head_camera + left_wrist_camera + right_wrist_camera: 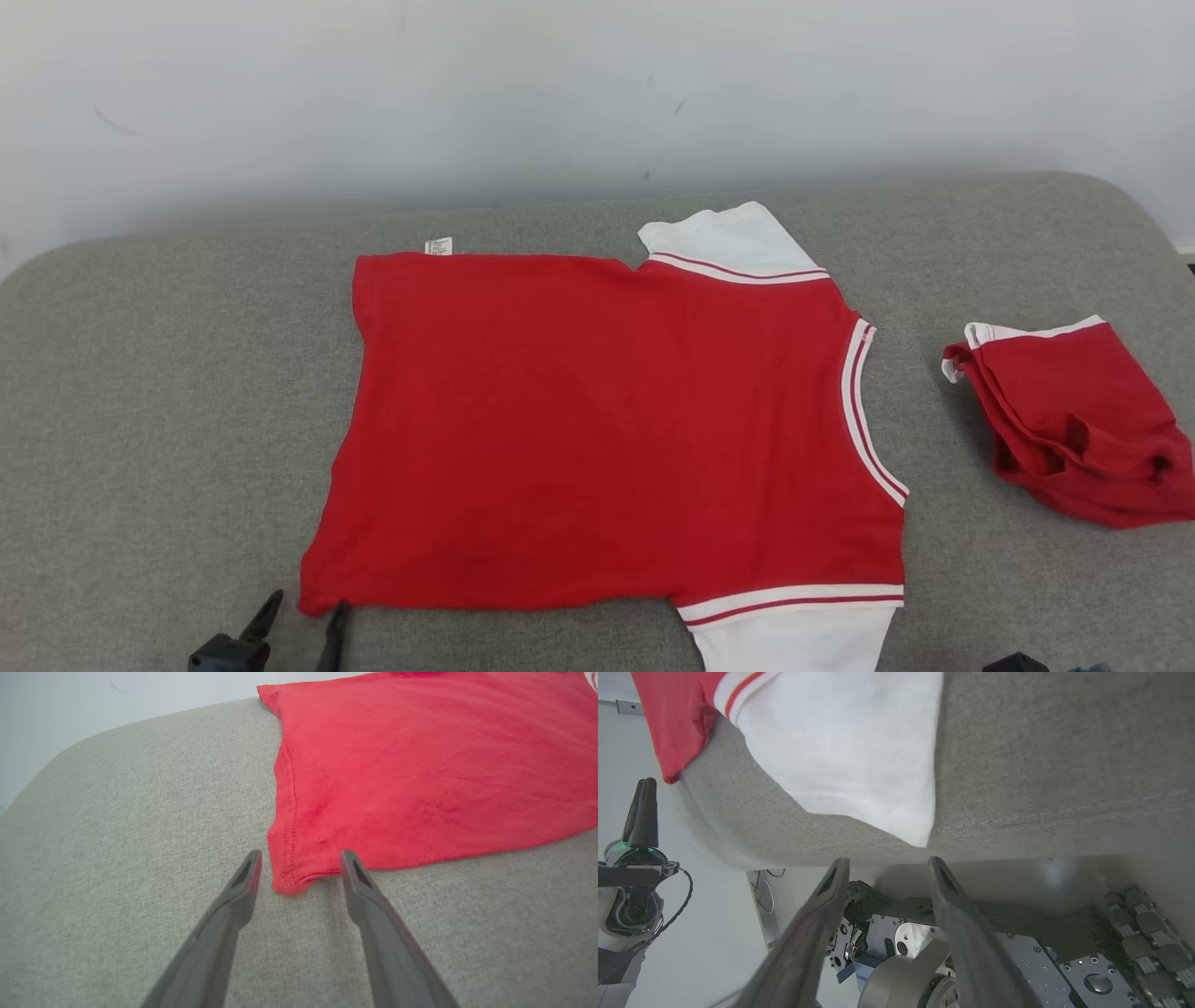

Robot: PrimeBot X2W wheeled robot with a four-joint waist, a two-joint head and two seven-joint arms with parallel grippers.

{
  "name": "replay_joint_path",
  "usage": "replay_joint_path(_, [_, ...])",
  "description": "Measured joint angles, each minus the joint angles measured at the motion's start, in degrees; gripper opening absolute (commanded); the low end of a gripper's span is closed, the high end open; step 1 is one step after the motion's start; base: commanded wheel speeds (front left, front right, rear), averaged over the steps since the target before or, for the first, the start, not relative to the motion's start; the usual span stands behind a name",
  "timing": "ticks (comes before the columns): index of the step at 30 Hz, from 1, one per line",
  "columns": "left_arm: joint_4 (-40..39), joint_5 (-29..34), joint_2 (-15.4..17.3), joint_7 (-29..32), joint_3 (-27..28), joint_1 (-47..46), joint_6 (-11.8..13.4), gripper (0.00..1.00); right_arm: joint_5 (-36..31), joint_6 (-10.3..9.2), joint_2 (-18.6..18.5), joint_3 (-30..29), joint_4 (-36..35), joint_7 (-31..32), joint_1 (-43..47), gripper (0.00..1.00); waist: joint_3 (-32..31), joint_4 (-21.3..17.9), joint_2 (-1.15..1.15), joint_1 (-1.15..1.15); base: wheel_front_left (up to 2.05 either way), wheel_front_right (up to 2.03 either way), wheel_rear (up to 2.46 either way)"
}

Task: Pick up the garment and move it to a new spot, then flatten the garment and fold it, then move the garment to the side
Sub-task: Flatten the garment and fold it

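Red with white sleeves, the garment (597, 420) lies spread flat on the grey padded surface (140, 420), with a second, folded red garment (1074, 420) well apart to its right. The left end effector (301, 855) is released, straddling the near hem corner without gripping it. The right end effector (887, 860) is likewise released and empty, just below the white sleeve (840, 742) that ends just short of the surface's front edge. Flattening looks done. Folding seems next, which calls for both to close on the near edge and carry it across.
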Motion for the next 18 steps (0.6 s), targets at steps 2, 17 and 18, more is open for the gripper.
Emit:
replay_joint_path(2, [0.6, 0.0, 0.0, 0.0, 0.0, 0.0, -0.1, 1.0, -0.5, -0.55, 0.1, 0.3, 0.6, 0.2, 0.0, 1.0, 0.1, 0.0, 0.0, 0.0, 0.0, 0.0, 0.0])
replay_joint_path(17, [-9.9, -2.7, -1.4, -0.1, 10.1, 1.4, 5.7, 1.0, -12.9, -2.0, 1.1, -4.8, -3.9, -17.8, -8.1, 1.0, -0.8, 0.8, 0.0, 0.01, 0.0, 0.0, 0.0])
replay_joint_path(18, [-11.7, -2.7, -2.0, -0.1, 10.9, 1.5, 6.0, 1.0, -14.1, -2.0, 1.4, -4.9, -4.5, -19.7, -8.6, 1.0, -1.1, 1.0, 0.0, 0.01, 0.0, 0.0, 0.0])
